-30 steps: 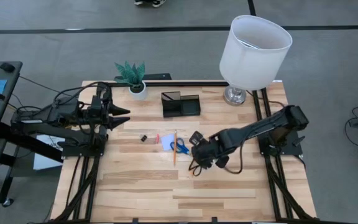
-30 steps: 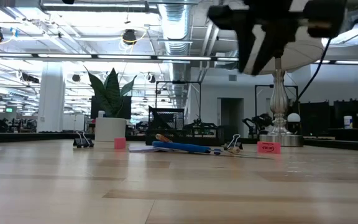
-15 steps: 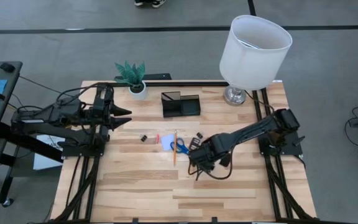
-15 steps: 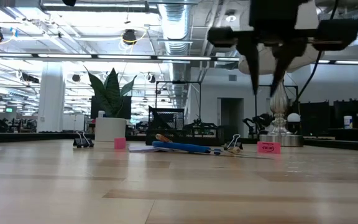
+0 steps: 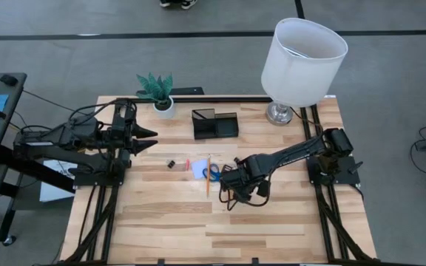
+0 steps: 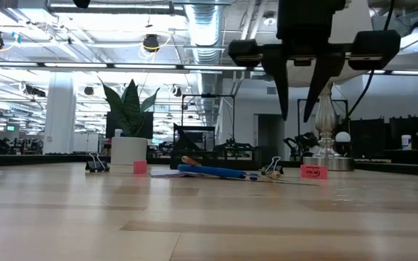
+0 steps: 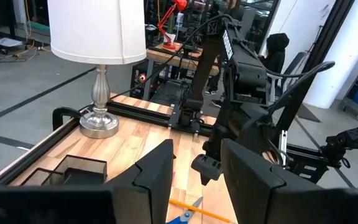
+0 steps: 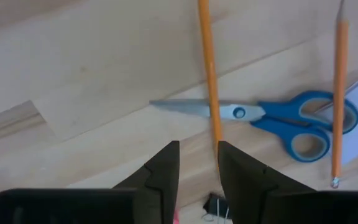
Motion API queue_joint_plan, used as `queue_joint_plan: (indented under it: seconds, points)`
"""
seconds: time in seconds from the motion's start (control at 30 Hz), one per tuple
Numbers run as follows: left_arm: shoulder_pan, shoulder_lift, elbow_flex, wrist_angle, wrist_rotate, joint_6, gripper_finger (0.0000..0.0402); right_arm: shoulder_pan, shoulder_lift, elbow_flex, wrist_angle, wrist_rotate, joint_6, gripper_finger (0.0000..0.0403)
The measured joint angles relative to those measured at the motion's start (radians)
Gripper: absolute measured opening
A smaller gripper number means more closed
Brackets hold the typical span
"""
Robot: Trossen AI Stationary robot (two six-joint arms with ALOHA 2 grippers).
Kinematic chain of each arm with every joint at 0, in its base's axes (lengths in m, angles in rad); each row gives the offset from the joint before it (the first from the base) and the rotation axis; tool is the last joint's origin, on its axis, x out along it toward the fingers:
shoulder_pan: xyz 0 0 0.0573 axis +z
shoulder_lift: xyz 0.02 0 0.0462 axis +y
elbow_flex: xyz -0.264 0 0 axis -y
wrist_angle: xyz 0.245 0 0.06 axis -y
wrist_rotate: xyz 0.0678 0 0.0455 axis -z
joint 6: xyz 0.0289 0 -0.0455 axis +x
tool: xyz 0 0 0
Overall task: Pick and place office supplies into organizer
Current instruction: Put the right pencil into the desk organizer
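Overhead looks straight down, low looks level across; both share the scissors [image 5: 214, 174], close under the right wrist camera.

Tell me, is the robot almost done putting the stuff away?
Not yet. The organizer looks empty, so nothing seems done. Right now the right gripper hangs above the scissors and a pencil, fingers slightly apart, holding nothing. The left gripper waits on its own side of the table. Scissors, pencils and clips are all left on the table.

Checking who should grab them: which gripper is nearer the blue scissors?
Right. The right gripper hovers just beside the scissors, fingers parted. The left gripper waits farther off, near the plant.
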Motion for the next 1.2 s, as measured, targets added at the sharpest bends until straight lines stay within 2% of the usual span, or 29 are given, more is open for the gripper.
queue_joint_plan:
  seconds: [0.33, 0.53, 1.2]
  points:
    - [0.000, 0.000, 0.000, 0.000, 0.000, -0.027, 0.0126, 0.016, 0.000, 0.000, 0.034, -0.008, 0.000, 0.0132]
    - [0.000, 0.000, 0.000, 0.000, 0.000, -0.028, 0.0126, 0.013, -0.001, -0.044, 0.115, -0.046, -0.024, 0.0147]
    - [0.000, 0.000, 0.000, 0.000, 0.000, -0.048, 0.0126, 0.014, -0.001, -0.094, 0.264, -0.087, -0.059, 0.0145]
